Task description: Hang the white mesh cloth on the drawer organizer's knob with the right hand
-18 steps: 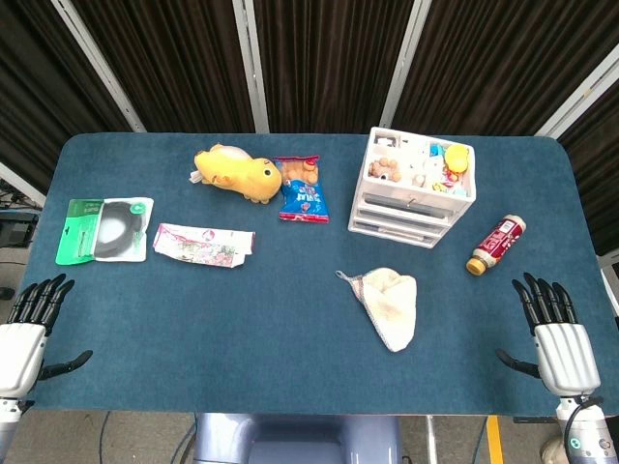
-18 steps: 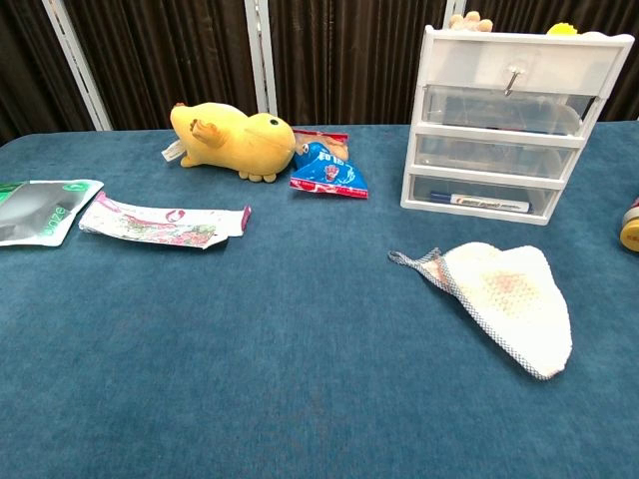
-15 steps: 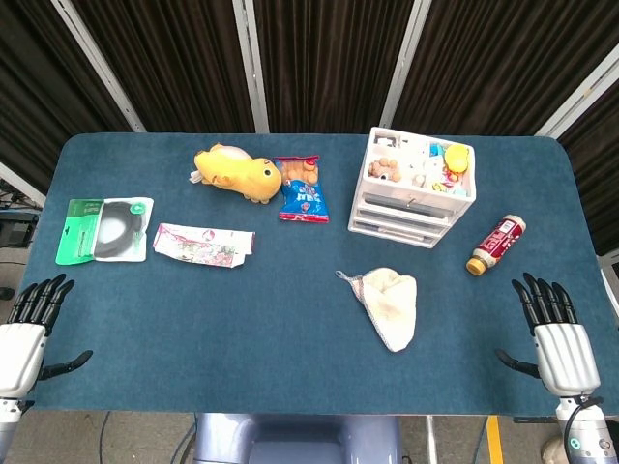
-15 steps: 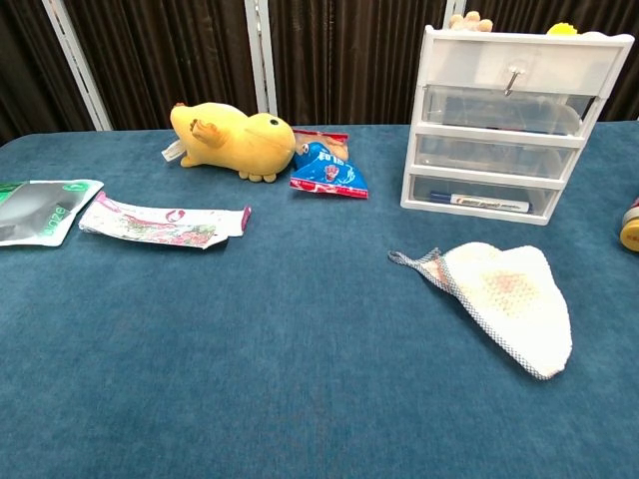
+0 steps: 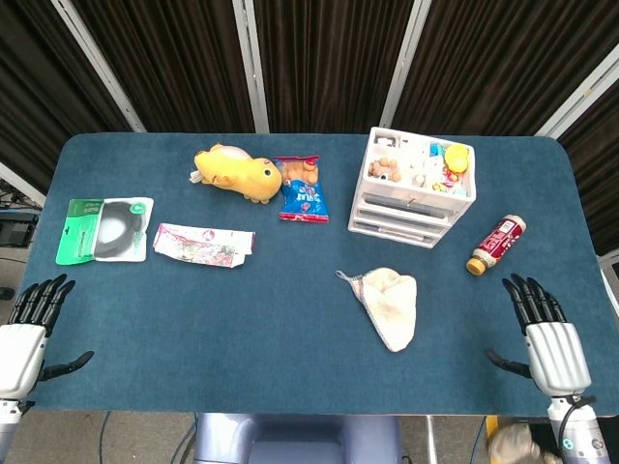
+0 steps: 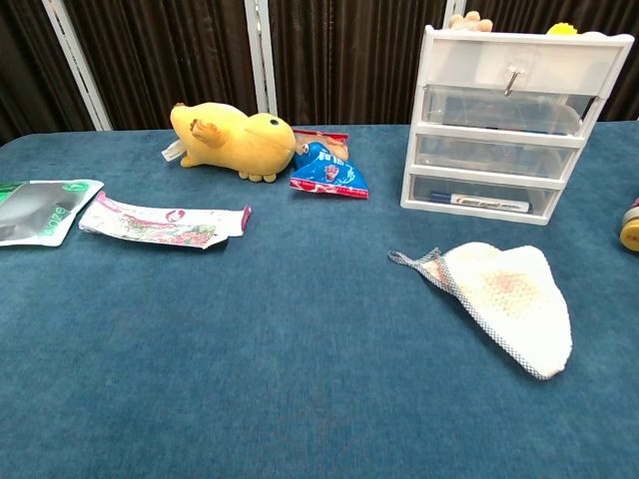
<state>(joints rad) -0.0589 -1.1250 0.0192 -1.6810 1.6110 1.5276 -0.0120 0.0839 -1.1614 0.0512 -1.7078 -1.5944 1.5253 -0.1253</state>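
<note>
The white mesh cloth (image 5: 391,304) lies flat on the blue table, in front of the drawer organizer (image 5: 414,191); its loop end points left. From the chest view the cloth (image 6: 507,299) is at the right, and the organizer (image 6: 514,120) shows a small metal knob (image 6: 512,76) on its top drawer. My right hand (image 5: 547,339) rests open at the table's near right edge, well right of the cloth. Holding nothing, my left hand (image 5: 27,333) lies open at the near left edge. Neither hand shows in the chest view.
A brown bottle (image 5: 494,244) lies right of the organizer. A yellow plush toy (image 5: 235,171) and a blue snack bag (image 5: 303,191) lie at the back. A pink-white wrapper (image 5: 202,244) and a green-white packet (image 5: 104,229) lie at the left.
My right hand has shifted slightly left along the near right edge. Nothing else has moved.
</note>
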